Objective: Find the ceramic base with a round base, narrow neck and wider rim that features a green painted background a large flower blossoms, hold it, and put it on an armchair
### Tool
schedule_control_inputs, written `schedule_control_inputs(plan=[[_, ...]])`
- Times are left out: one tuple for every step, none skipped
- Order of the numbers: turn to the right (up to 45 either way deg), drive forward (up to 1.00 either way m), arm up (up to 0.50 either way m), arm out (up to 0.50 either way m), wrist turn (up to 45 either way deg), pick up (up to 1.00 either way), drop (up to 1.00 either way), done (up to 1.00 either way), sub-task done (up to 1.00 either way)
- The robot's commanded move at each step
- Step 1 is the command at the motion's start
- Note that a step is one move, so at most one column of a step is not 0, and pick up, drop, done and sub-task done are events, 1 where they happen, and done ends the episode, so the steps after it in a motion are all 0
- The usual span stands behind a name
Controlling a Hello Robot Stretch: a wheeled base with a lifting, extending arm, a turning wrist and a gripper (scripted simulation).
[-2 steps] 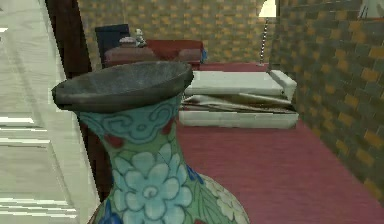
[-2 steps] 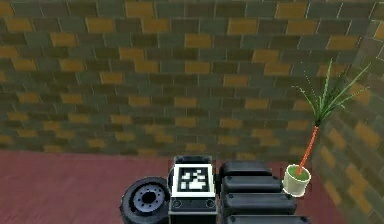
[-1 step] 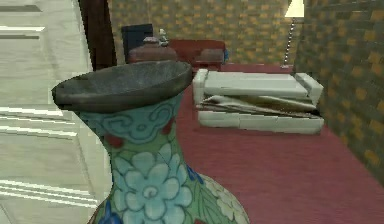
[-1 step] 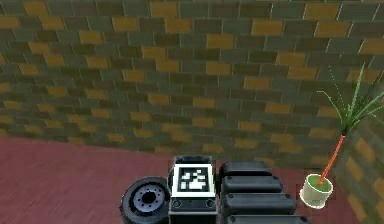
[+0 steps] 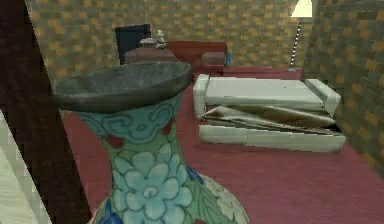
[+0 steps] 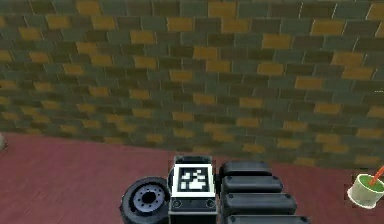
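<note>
A ceramic vase (image 5: 150,165) stands very near in the forward view's lower left. It has a wide dark rim, a narrow neck and a green painted body with a large pale flower blossom. In the arm side view the arm's dark segments (image 6: 256,192) lie along the bottom edge, with a white marked square (image 6: 193,181) at their left. Left of the square sits the gripper's dark round body (image 6: 148,201). Its far end cannot be made out, so I cannot tell whether it holds anything.
A white sofa (image 5: 268,110) stands on the red carpet at the forward view's right. A dark red table (image 5: 185,52), a dark blue chair (image 5: 130,42) and a floor lamp (image 5: 298,30) are at the back. A dark upright post (image 5: 35,120) crosses the left. A small white-and-green cup (image 6: 367,186) shows low at the arm side view's right, before a brick wall (image 6: 190,70).
</note>
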Motion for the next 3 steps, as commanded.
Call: schedule_control_inputs(plan=[[24.0, 0.0, 0.0, 0.0, 0.0, 0.0, 0.0, 0.0, 0.0], [0.0, 0.75, 0.0, 0.0, 0.0, 0.0, 0.0, 0.0, 0.0], [-45.0, 0.0, 0.0, 0.0, 0.0, 0.0, 0.0, 0.0, 0.0]])
